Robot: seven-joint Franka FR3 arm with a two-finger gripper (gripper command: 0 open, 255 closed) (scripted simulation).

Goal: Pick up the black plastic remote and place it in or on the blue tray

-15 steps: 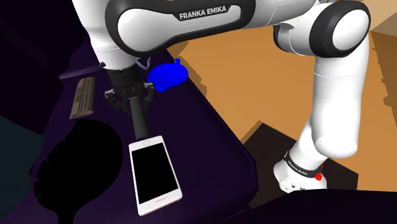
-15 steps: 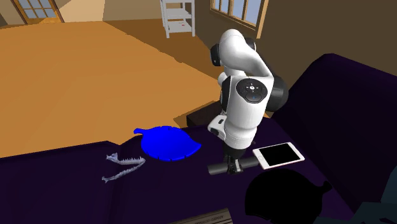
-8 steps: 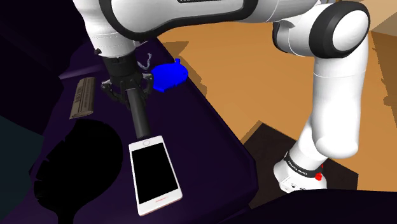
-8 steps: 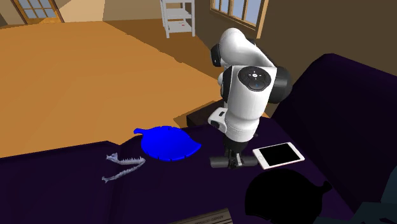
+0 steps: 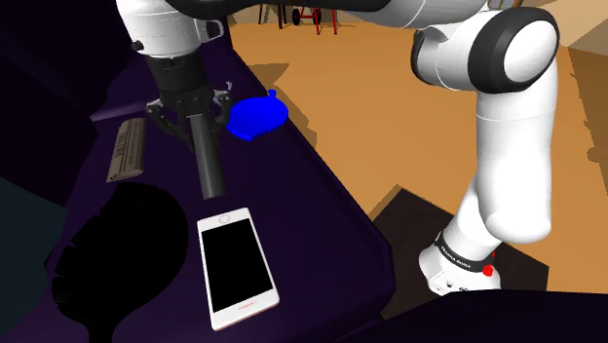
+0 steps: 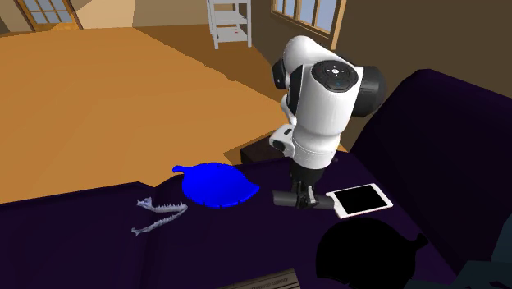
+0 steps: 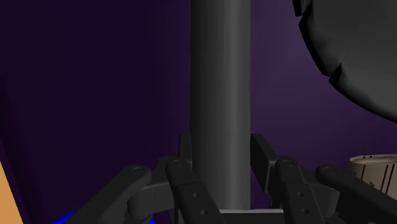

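Observation:
A long dark grey remote (image 5: 208,156) hangs above the dark purple surface, clasped near its middle by my black gripper (image 5: 192,119). In the second exterior view the remote (image 6: 285,198) lies level under my gripper (image 6: 304,197), just right of the blue leaf-shaped tray (image 6: 215,185). In the shoulder view the tray (image 5: 257,115) sits a short way to the right of my hand. In the wrist view the remote (image 7: 221,95) runs straight away from my gripper (image 7: 221,156), with a finger (image 7: 186,153) pressed on each side.
A white phone with a black screen (image 5: 235,268) lies near the front edge, below the remote. A tan ribbed block (image 5: 126,148) lies left of my hand. A grey toothed jaw piece (image 6: 159,216) lies left of the tray. A black round shape (image 5: 117,258) covers the surface at lower left.
My gripper has risen with the remote. The remote's lower end has come away from the phone.

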